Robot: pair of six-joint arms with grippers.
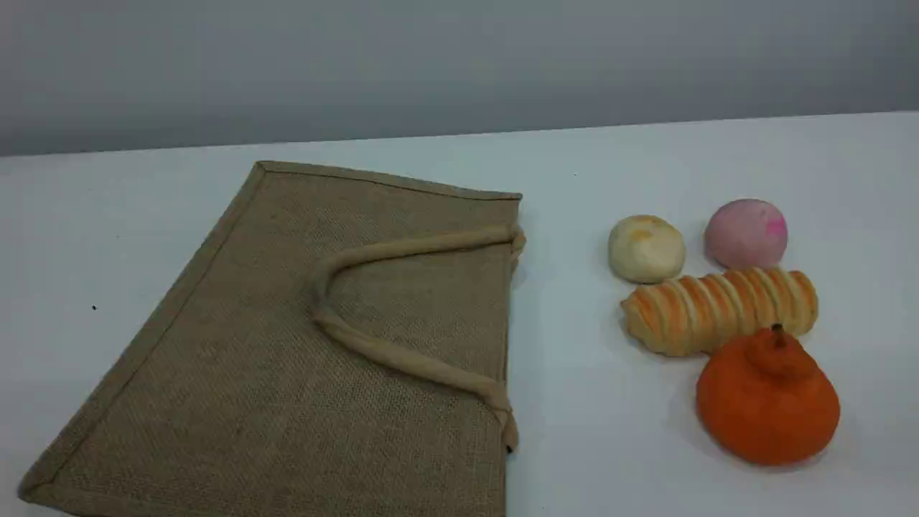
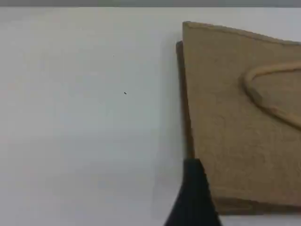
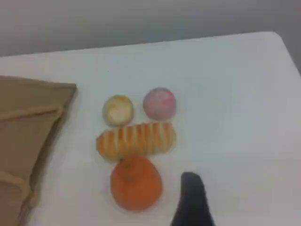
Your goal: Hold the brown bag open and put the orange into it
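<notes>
There is one bag [image 1: 251, 402], just right of the left claw [image 2: 194, 169]; on it one handle [image 1: 388, 353] shows, perhaps a second lies under. Left of the right claw [image 3: 190, 181]: one orange [image 1: 767, 402], one roll [image 1: 718, 310], and two buns, a pale bun [image 1: 646, 248] and a pink bun [image 1: 745, 233].

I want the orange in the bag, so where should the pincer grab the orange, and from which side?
I'd grip the orange by its wide round body, below the bumpy neck, coming straight down from above. It sits upright with bare table to its left and right, while the striped roll lies right behind it, so squeeze across the sides.
</notes>
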